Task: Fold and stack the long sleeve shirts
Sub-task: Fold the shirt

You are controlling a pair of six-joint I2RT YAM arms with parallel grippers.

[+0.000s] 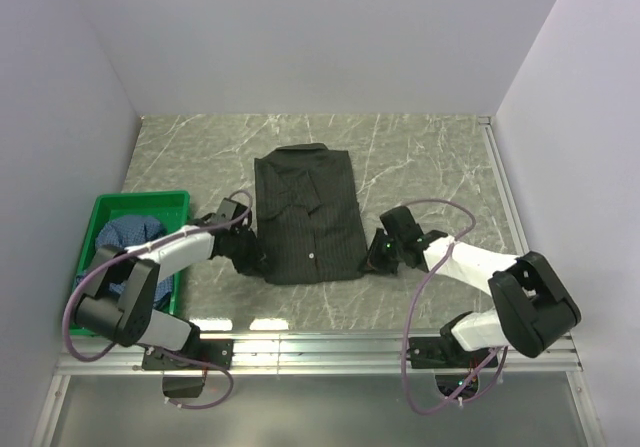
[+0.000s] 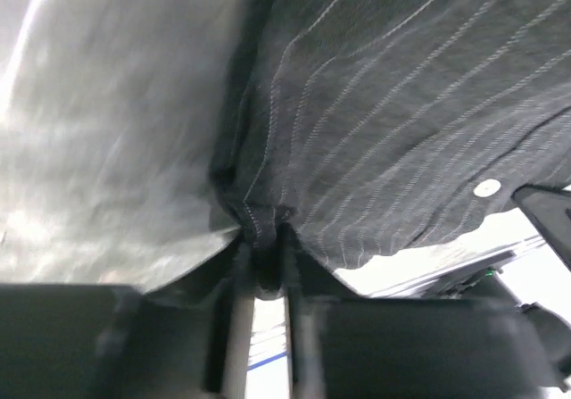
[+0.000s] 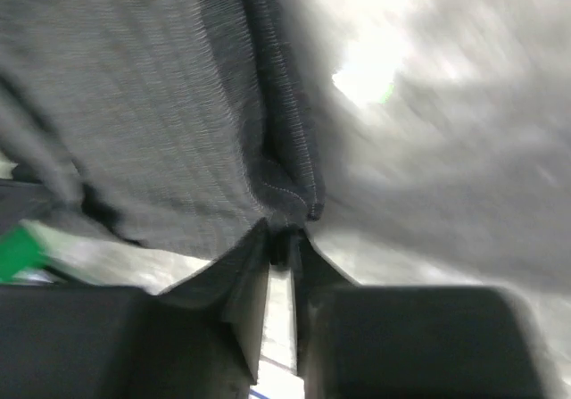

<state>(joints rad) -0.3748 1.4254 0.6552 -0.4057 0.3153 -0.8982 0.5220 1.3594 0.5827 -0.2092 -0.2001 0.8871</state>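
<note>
Both my arms reach low and forward. My left gripper [image 1: 250, 257] is pinched tight on the near left corner of the black shirt [image 1: 305, 217]. My right gripper [image 1: 373, 257] pinches its near right corner. The shirt lies folded on the grey marble table [image 1: 430, 157]. The blue shirt [image 1: 125, 235] sits in the green crate [image 1: 140, 199]. White walls [image 1: 300, 37] stand around.

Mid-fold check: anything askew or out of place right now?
Nothing damaged. The black shirt lies folded, slightly skewed; left gripper and right gripper pinch its near corners. The blue shirt is bunched, unfolded, in the green crate.
</note>
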